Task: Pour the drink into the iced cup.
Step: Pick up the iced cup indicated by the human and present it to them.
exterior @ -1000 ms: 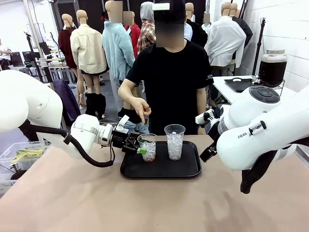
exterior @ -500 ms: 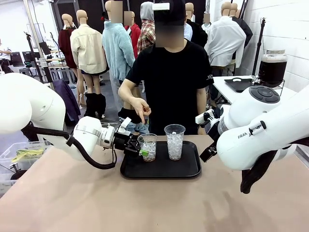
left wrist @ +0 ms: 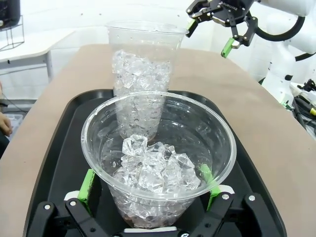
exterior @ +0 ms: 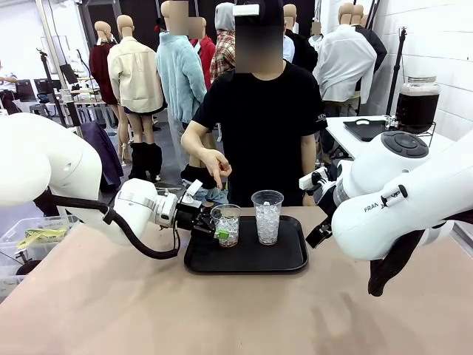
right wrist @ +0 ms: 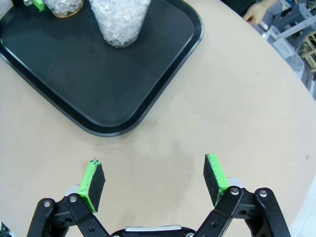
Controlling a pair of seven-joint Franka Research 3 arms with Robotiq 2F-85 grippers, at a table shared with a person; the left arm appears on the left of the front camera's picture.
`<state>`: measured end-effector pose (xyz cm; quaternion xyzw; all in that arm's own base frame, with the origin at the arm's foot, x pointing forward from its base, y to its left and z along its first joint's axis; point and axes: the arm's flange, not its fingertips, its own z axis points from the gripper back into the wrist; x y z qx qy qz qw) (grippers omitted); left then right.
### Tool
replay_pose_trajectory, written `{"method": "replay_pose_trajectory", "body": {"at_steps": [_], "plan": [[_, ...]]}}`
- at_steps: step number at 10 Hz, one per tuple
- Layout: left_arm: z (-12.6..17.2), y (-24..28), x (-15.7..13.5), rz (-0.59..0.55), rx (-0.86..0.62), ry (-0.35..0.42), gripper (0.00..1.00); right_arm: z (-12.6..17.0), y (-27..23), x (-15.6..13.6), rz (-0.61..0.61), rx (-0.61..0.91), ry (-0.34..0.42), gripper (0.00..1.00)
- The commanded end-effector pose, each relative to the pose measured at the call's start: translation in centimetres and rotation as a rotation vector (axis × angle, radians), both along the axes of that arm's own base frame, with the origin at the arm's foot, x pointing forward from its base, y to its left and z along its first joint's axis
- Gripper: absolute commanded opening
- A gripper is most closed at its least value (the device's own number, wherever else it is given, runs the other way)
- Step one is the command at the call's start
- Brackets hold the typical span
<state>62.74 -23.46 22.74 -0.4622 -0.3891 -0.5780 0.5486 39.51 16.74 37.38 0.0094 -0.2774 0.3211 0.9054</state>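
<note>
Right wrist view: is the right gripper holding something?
No, the right gripper hangs open over the table, its jaws empty.

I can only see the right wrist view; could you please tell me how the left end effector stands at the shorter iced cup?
Observer: The left end effector is open and straddles the shorter iced cup, not closed on it.
Operator: Thank you. Where is the person's hand?
Observer: The person's hand hangs above that cup, apart from it.
Operator: And the drink?
Observer: A clear jar of dark drink stands on a white side table.
</note>
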Motion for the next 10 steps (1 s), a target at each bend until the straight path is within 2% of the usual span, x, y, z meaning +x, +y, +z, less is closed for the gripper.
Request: {"method": "replay_pose_trajectory", "body": {"at_steps": [1, 3, 10], "plan": [[-0.15, -0.30, 0.44, -0.047, -0.005, -0.031, 0.93, -0.03, 0.02, -0.03, 0.000, 0.000, 0.001, 1.00], [-0.14, -0.32, 0.39, -0.064, -0.010, -0.034, 0.56, -0.03, 0.02, -0.03, 0.000, 0.000, 0.001, 1.00], [-0.12, 0.00, -0.03, -0.061, -0.002, -0.056, 0.56, -0.03, 0.02, -0.03, 0.000, 0.000, 0.001, 1.00]]}}
